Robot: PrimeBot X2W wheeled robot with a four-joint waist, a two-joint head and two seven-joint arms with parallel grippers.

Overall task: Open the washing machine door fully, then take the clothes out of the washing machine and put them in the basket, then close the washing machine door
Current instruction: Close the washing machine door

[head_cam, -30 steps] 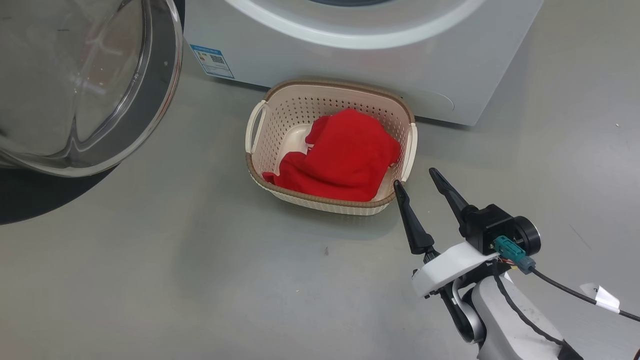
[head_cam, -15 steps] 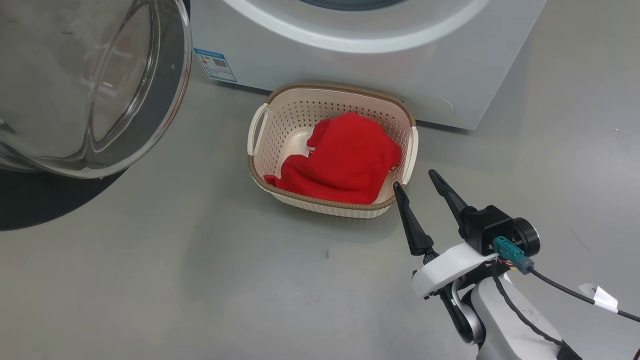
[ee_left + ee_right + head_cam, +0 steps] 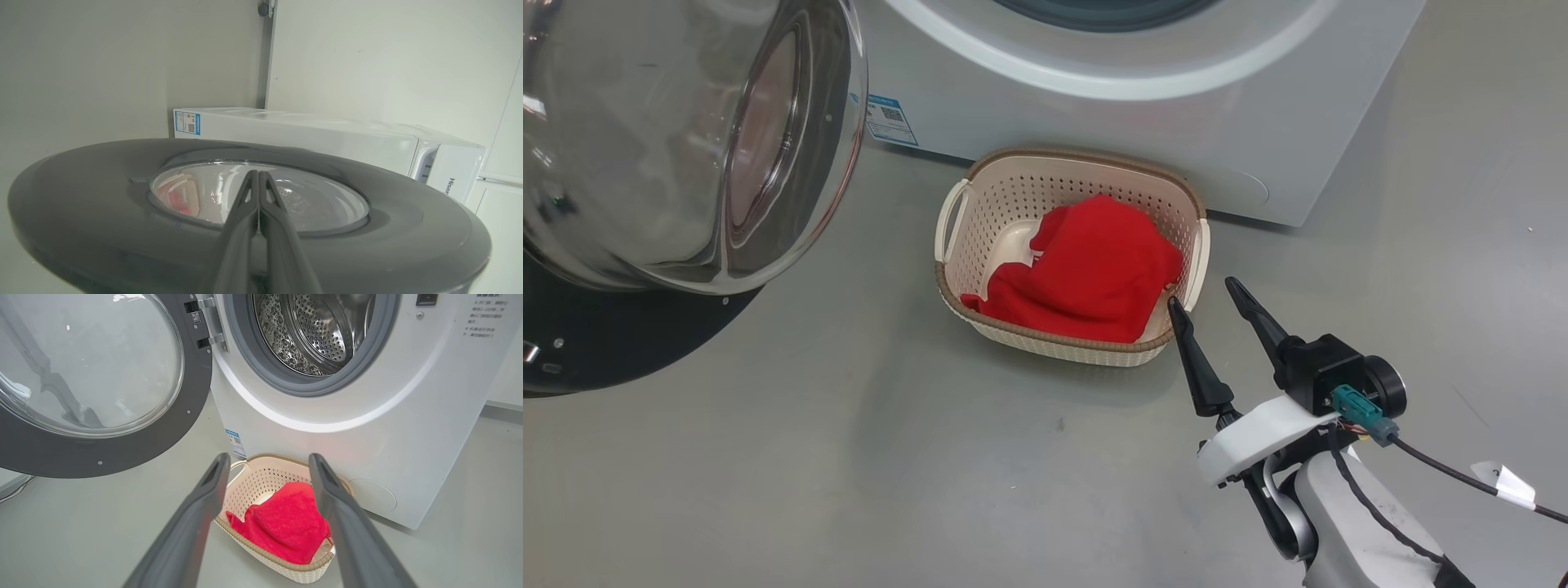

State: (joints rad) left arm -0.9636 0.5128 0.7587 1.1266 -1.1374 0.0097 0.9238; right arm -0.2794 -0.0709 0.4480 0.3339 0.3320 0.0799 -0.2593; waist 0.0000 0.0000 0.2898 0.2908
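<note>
One heap of red clothes (image 3: 1086, 273) lies bunched in the basket (image 3: 1013, 192), filling its right and near parts and leaving a patch of cream bottom bare at the left. The cloth looks soft and nubbly, folded over itself, with one corner reaching the near rim. The basket stands on the grey floor (image 3: 849, 474) right against the foot of the washing machine (image 3: 1143, 139), just right of its blue label (image 3: 886, 118). The washing machine door (image 3: 613, 351) stands swung out on the robot's left of the opening, its bulging glass clear inside the broad dark rim. Behind the grey rubber ring (image 3: 253, 367) the drum (image 3: 314, 330) shows its perforated steel wall. The right gripper (image 3: 1202, 291) hangs just beside the basket's near right corner, fingers spread wide, holding nothing. The left gripper (image 3: 259, 174) has its fingers pressed together, lying across the door's outer face; whether they touch it I cannot tell.
</note>
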